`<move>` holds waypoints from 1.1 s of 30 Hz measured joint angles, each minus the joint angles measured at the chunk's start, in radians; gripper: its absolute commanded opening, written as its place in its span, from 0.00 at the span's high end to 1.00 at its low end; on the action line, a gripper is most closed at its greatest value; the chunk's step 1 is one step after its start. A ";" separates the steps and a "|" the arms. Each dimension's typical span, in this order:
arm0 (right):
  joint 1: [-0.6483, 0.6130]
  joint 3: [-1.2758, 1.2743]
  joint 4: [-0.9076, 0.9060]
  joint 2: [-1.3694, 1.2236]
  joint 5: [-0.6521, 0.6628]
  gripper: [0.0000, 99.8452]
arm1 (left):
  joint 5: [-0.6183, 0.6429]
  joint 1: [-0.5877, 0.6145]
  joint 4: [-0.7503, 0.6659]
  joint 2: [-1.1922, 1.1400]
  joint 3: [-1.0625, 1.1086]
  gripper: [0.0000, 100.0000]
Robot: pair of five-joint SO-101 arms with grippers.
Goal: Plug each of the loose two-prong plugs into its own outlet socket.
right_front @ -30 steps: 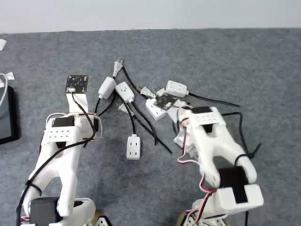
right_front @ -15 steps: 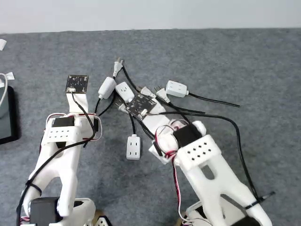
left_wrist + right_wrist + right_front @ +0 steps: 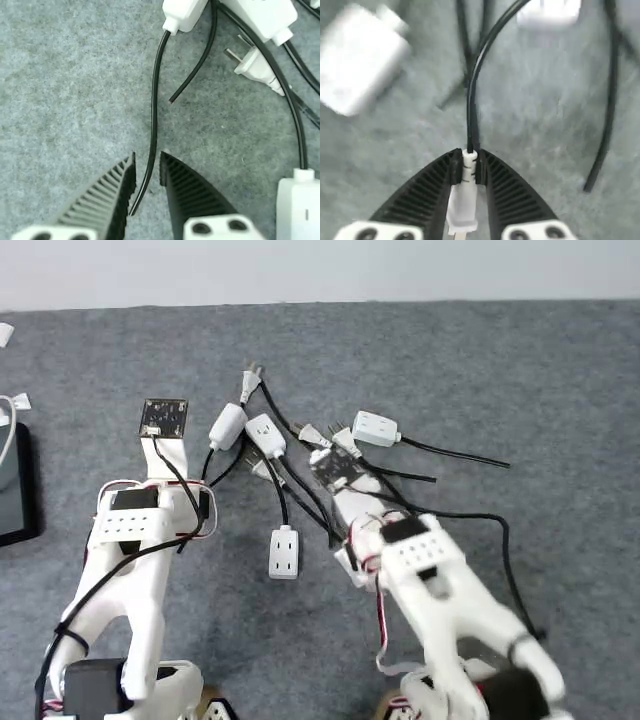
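Right hand clenched on a plug at its cord end, likely to pull it clear; left hand released, empty.

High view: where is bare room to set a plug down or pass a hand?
Bare mat right of the outer socket and its cable, and along the far wall. A smaller patch between the left arm and the dark tray. Crowded between the arms: plugs, sockets, cables.
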State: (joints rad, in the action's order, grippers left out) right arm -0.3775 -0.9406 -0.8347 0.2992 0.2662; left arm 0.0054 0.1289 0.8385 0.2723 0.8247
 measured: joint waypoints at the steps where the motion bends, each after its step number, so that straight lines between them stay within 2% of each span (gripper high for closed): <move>1: 0.020 0.025 -0.006 -0.054 0.002 0.89 | 0.000 0.000 0.000 0.000 0.000 0.93; 5: 0.054 0.138 -0.049 -0.181 0.029 0.84 | 0.000 0.000 0.000 0.000 0.000 0.93; 11: 0.051 0.167 -0.074 -0.127 0.032 0.84 | 0.000 0.000 0.000 0.000 0.000 0.93; 13: 0.051 0.167 -0.112 -0.061 0.032 0.88 | 0.000 0.000 0.000 0.000 0.000 0.93; 16: 0.051 0.163 -0.169 0.041 0.032 1.00 | 0.000 0.000 0.000 0.000 0.000 0.93; 18: 0.044 0.130 -0.180 0.101 0.032 0.97 | 0.000 0.000 0.000 0.000 0.000 0.93; 22: -0.015 0.032 -0.184 0.158 0.037 0.99 | 0.000 0.000 0.000 0.000 0.000 0.93; 26: -0.018 -0.020 -0.180 0.163 0.037 0.99 | 0.000 0.000 0.000 0.000 0.000 0.93; 33: 0.112 -0.034 -0.124 0.229 0.038 0.99 | 0.000 0.000 0.000 0.000 0.000 0.93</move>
State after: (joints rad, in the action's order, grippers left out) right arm -0.2654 -0.9743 -0.9590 0.5278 0.3046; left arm 0.0054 0.1289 0.8385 0.2723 0.8247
